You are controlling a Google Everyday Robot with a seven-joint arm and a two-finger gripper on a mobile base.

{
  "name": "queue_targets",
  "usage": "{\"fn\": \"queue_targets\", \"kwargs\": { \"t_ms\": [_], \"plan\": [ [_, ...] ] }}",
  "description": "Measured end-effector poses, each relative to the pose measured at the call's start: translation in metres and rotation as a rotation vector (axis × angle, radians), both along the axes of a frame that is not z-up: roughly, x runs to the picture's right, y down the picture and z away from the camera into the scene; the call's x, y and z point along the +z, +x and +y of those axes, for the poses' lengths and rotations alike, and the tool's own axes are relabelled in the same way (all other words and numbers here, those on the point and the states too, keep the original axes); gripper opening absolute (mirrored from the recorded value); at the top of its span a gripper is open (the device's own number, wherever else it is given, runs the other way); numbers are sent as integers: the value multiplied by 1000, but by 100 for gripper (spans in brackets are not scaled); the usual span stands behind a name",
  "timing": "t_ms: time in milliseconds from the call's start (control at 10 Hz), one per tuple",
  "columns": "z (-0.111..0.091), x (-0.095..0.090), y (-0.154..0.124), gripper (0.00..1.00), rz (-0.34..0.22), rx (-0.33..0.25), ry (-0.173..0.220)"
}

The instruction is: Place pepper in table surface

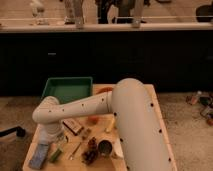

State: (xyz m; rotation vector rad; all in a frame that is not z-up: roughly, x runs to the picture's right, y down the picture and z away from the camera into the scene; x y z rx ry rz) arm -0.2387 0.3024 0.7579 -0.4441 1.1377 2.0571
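Note:
My white arm (125, 115) reaches from the right across the tan wooden table surface (37, 135). Its wrist (50, 117) bends down at the table's front left, and the gripper (59, 143) hangs below it, close over the tabletop. A small bright-green pepper (54, 156) lies or hangs just under and in front of the gripper, low at the table surface. I cannot tell whether the gripper still touches it.
A green tray (67, 89) stands at the back left. A blue flat packet (39, 156) lies left of the pepper. An orange fruit (93, 120), a brown packet (73, 127), a fork (76, 149), dark grapes (91, 151) and a metal cup (105, 148) sit mid-table. A dark counter runs behind.

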Motion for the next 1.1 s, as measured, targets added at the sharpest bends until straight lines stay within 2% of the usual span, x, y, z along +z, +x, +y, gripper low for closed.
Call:
{"fn": "queue_targets", "kwargs": {
  "t_ms": [200, 900, 1100],
  "plan": [
    [0, 0, 0, 6, -1, 0, 0],
    [0, 0, 0, 76, 0, 2, 0],
    [0, 0, 0, 80, 0, 1, -2]
  ]
}}
